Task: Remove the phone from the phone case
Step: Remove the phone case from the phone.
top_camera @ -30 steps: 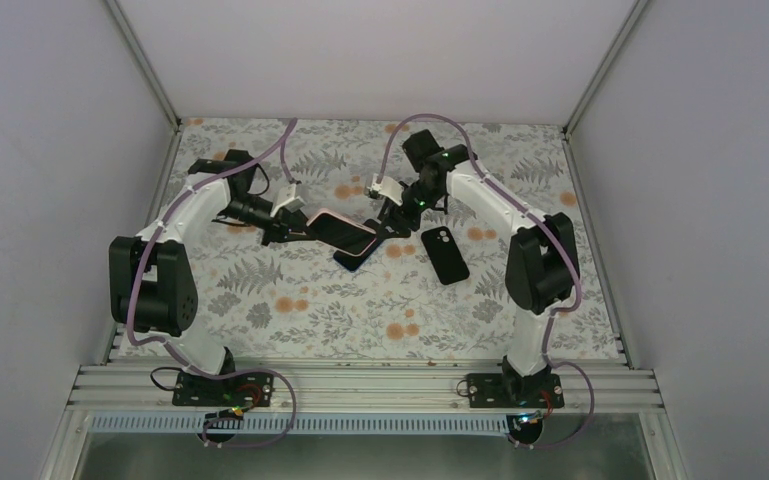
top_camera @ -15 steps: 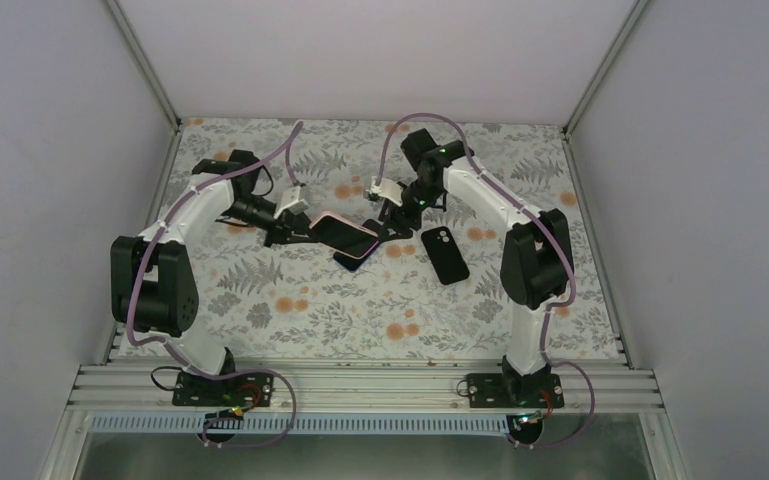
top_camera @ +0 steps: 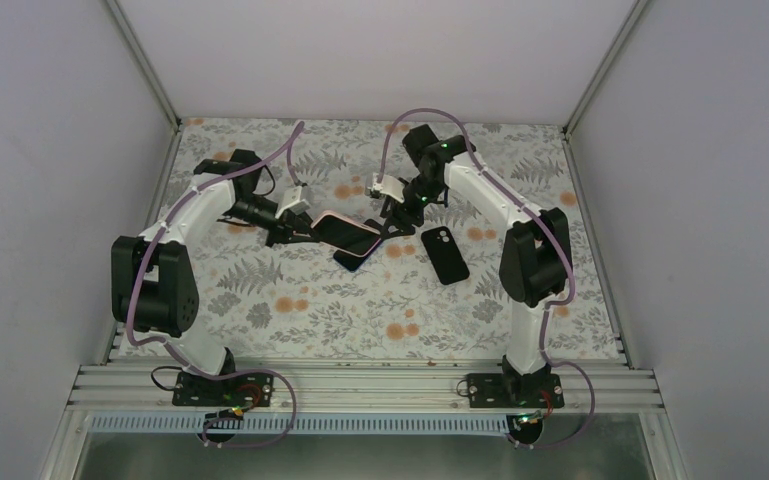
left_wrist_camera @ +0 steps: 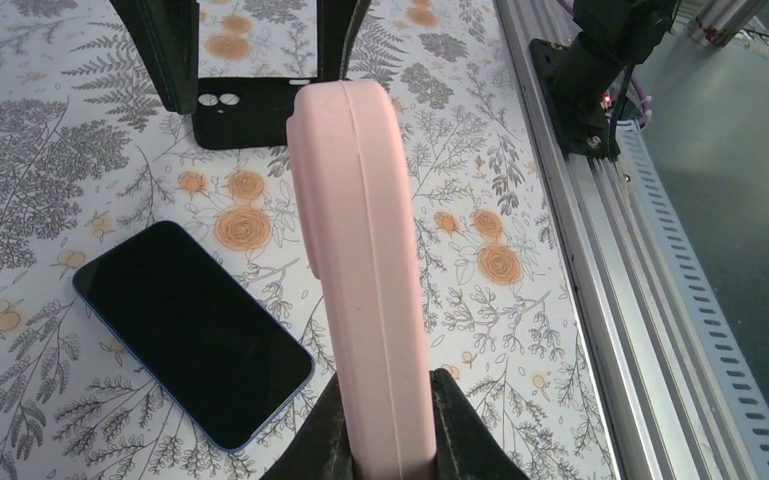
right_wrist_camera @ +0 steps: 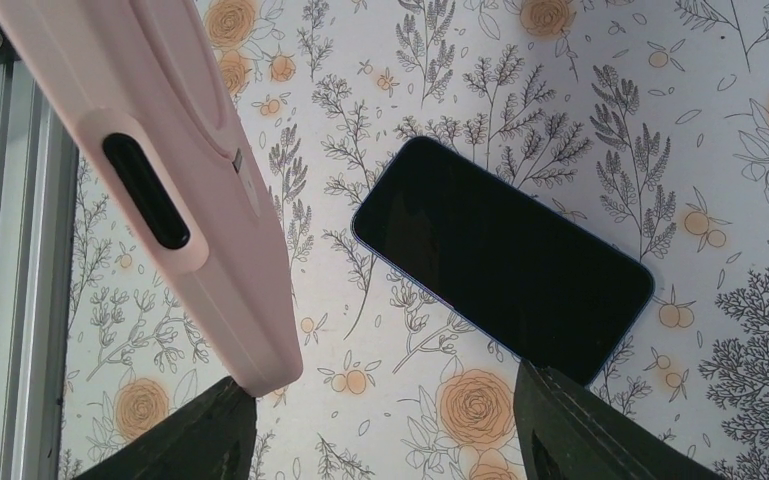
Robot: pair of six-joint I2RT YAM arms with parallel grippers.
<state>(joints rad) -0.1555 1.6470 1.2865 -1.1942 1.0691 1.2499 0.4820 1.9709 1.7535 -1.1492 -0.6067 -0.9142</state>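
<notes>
Table now | my arms work over a flat tabletop in a white cloth printed with grey ferns and orange flowers (top_camera: 290, 310) | flat on it: blue-edged smartphone, glossy dark screen up (right_wrist_camera: 503, 257) | to its right, near but apart: matte black phone shell with camera cut-out (top_camera: 444, 254)

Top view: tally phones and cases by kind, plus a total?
Phones: 2 (the phone seated in the pink shell, a blue-edged phone flat on the table)
Cases: 2 (the pink phone case clamped by the left gripper, a black case on the table)
Total: 4
</notes>
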